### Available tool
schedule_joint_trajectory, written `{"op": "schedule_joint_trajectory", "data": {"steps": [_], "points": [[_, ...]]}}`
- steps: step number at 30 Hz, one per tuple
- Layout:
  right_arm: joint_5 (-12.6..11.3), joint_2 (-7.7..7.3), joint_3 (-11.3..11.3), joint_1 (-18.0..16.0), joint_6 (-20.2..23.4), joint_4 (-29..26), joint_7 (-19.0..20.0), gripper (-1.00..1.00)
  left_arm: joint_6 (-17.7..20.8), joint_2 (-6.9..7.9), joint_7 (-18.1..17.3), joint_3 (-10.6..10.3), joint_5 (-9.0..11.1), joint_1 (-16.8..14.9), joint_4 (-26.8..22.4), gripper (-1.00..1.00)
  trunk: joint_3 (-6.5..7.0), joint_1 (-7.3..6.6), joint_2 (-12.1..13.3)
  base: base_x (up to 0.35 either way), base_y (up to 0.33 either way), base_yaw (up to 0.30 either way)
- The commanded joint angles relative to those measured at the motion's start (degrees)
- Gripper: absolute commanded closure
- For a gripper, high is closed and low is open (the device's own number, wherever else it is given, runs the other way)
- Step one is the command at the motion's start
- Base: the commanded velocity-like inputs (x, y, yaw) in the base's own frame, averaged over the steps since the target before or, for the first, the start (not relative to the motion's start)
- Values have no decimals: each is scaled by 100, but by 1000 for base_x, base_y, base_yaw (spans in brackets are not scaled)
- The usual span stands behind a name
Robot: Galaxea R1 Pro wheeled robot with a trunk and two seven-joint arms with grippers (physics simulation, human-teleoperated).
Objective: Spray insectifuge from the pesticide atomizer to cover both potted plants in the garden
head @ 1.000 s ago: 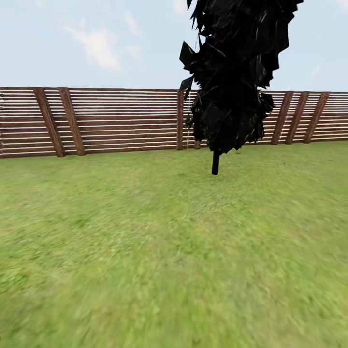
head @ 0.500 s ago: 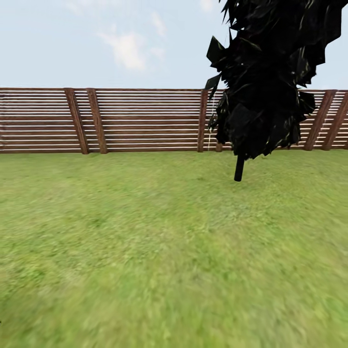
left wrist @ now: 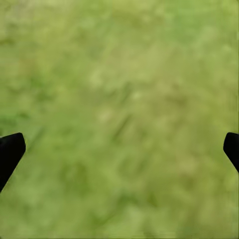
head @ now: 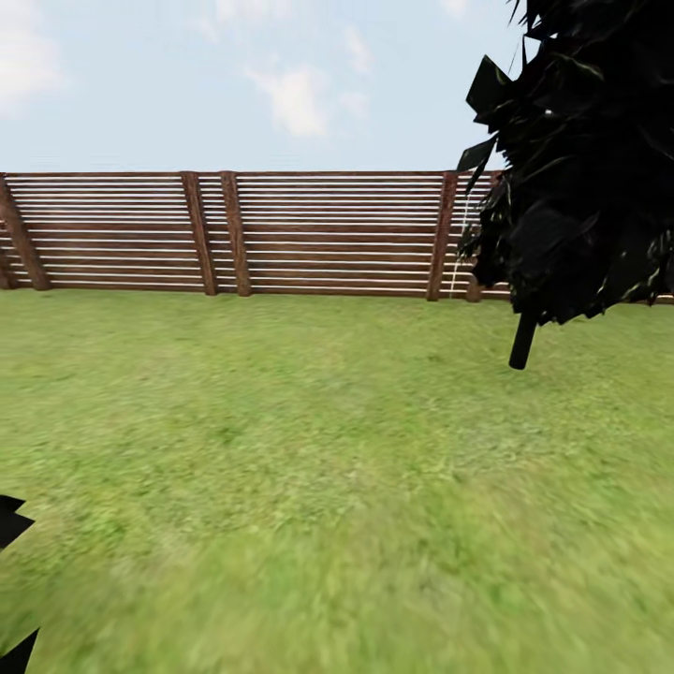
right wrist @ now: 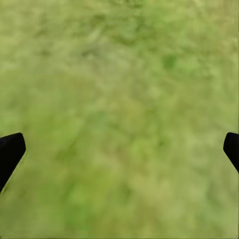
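Observation:
The pesticide atomizer is out of view. The garden lawn (head: 318, 449) stretches ahead to a brown slatted fence (head: 318, 234). In the left wrist view my left gripper (left wrist: 119, 149) is open, its black fingertips (left wrist: 10, 152) far apart over bare grass with nothing between them. In the right wrist view my right gripper (right wrist: 119, 149) is open the same way, fingertips (right wrist: 10, 152) wide apart above grass.
A tree with dark, almost black foliage (head: 590, 168) and a thin trunk (head: 522, 342) stands at the right, in front of the fence. Black pointed shapes (head: 11, 524) poke in at the lower left edge; what they are I cannot tell.
The head camera has turned left, so the tree and fence posts slide right in the picture. Black pointed shapes have come into the lower left corner.

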Motion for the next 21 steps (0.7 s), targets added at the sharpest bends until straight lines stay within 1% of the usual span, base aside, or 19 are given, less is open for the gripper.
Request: {"op": "schedule_joint_trajectory", "data": {"steps": [1, 21], "points": [[1, 0, -6, -1, -17, 1, -2, -100, -20, -1, 10, 6, -10, -5, 7, -100, -5, 3, -2, 337, 97, 268], [1, 0, -6, -1, -15, 1, -2, -100, -20, -1, 7, 5, -14, -6, 7, -100, -5, 3, -2, 337, 97, 268]]}}
